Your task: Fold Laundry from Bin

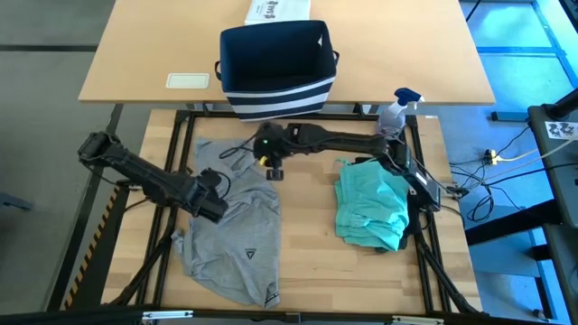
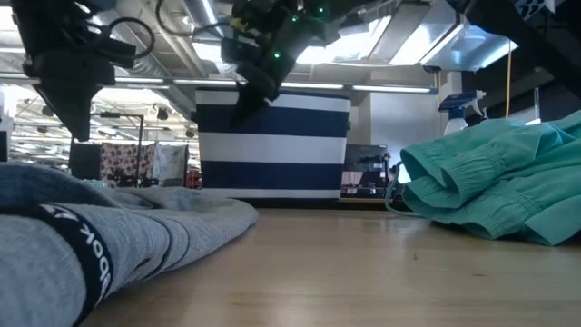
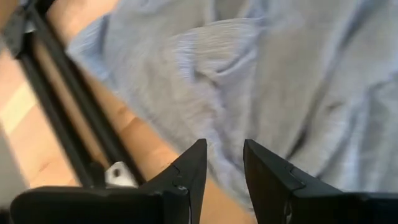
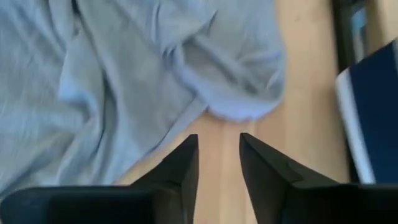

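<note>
A grey T-shirt (image 1: 230, 217) with a small logo lies spread on the wooden table, left of the middle. A folded teal piece (image 1: 370, 208) rests on the table's right side. The navy bin (image 1: 275, 68) with white stripes stands beyond the table's far edge. My left gripper (image 1: 212, 206) hangs open above the shirt's left part (image 3: 261, 87), touching nothing. My right gripper (image 1: 271, 167) hangs open above the table by the shirt's far right corner (image 4: 242, 93), nothing between its fingers.
A spray bottle (image 1: 397, 108) stands at the table's far right corner. A white printed box (image 1: 275, 11) sits behind the bin on the tan table. Bare wood (image 1: 307, 244) lies between shirt and teal piece.
</note>
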### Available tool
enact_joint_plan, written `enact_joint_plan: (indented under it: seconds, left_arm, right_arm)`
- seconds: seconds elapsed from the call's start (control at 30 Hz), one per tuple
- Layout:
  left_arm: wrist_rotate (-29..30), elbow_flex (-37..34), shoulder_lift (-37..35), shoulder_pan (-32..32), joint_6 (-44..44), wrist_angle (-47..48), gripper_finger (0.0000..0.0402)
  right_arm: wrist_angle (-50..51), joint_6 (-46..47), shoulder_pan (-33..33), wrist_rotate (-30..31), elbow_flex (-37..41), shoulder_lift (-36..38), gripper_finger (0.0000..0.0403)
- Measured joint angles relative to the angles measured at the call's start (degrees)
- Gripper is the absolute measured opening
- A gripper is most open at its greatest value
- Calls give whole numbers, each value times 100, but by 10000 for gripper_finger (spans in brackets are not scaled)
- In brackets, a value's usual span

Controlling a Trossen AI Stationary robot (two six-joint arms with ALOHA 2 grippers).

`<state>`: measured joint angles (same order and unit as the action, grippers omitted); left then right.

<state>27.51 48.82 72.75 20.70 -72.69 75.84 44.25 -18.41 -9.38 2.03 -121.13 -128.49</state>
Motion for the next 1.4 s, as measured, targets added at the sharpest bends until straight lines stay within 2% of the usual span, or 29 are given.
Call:
enact_joint_plan:
  seconds: [0.1, 0.27, 0.43, 0.63, 0.8, 0.93, 1.1, 1.3, 1.4]
  left_arm:
    - [44, 0, -1, 263, 113, -338, 101]
    - [196, 0, 0, 650, 234, -759, 101]
    - [612, 8, -2, 998, 280, -1155, 101]
    - [844, 11, -4, 1420, 431, -1607, 101]
    - [840, 9, -4, 1713, 732, -2144, 101]
    - [833, 11, -4, 1939, 909, -2630, 101]
    - [891, 11, -4, 2156, 1513, -3697, 101]
    - [1016, 11, -4, 2291, 3238, -5664, 101]
    - [1099, 11, -4, 2370, 3791, -6115, 101]
  right_arm:
    - [343, 20, 93, -15, 7, 0, 101]
    - [335, 22, 343, -54, 279, 55, 79]
    - [-203, 157, 504, -82, 903, 350, 67]
    - [-1036, 454, 565, -230, 2359, 1107, 66]
    - [-2629, 929, 644, -437, 3969, 1904, 66]
    - [-3669, 974, 873, -461, 4820, 2170, 66]
    - [-3820, 929, 1314, -469, 5049, 2168, 66]
    - [-4239, 767, 1771, -583, 5054, 2216, 66]
    - [-4421, 756, 1863, -704, 5048, 2248, 66]
